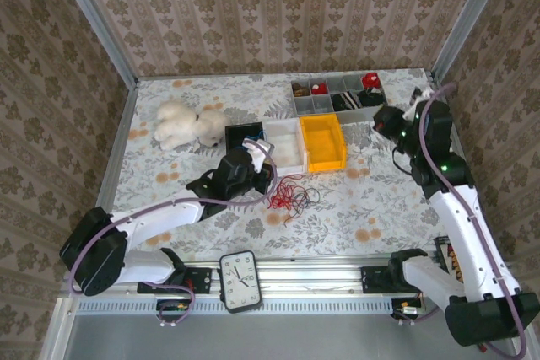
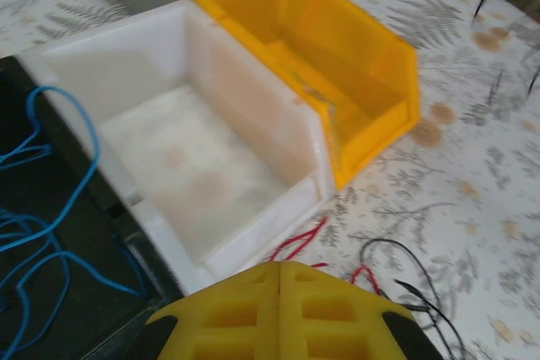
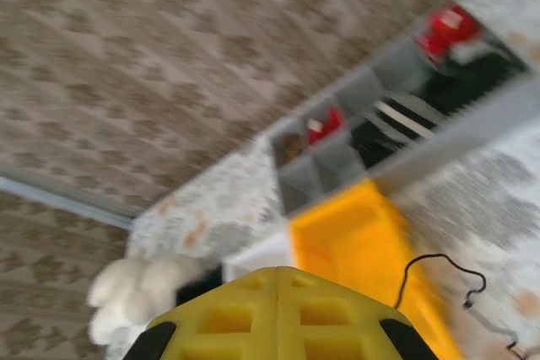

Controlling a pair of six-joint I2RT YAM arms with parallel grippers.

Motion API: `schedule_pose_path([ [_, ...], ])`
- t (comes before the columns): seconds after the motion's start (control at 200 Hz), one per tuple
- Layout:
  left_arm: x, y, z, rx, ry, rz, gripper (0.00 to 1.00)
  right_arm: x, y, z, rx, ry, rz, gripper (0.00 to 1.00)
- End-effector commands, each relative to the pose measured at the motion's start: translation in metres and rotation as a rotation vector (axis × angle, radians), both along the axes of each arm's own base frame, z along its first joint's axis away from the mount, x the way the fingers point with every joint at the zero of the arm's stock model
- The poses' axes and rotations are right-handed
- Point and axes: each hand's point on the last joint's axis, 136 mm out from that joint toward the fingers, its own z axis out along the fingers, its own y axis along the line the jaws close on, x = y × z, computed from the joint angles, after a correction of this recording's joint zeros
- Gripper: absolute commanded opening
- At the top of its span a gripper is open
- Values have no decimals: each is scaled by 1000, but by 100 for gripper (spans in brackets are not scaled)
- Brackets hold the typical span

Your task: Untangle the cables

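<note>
Two shown, left pincer point(image 2: 279, 269) and right pincer point(image 3: 278, 276), each pressed together; where are the cables point(image 1: 291, 195)? — Student
Red and dark ones just beyond left pincer, blue cable point(image 2: 52, 238) to its left; spread, pinch one strand, lift slowly — Tutor

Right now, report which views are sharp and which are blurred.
Top external: sharp and evenly lit, the red cables crisp. Left wrist: mostly clear, the white bin slightly soft. Right wrist: heavy motion blur, smearing the yellow bin and the grey organiser.
</note>
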Motion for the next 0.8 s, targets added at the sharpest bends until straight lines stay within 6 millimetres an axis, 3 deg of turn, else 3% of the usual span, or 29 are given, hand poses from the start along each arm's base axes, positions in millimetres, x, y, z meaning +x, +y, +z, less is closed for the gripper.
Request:
schedule_pose_path([
  [0.0,16,14,-3,-5,13,157,0,28,12,15,-31,-32,21,0],
  [0.18,23,33,-12,41,27,269,0,69,30,16,-50,-25,48,0],
  [0.315,25,38,-12,50,27,291,0,91,41,-8,-118,37,61,0],
  [0.34,24,38,-12,51,25,289,0,99,44,-27,-135,81,65,0],
  [0.59,26,41,-13,59,33,304,0,111,55,-120,-211,296,81,1],
  [0.635,27,40,-15,62,37,303,0,110,55,-133,-222,333,90,10],
  [0.72,28,40,-16,66,47,308,0,104,57,-146,-248,396,105,41],
  [0.795,30,40,-18,77,58,313,0,97,58,-149,-262,402,106,51],
])
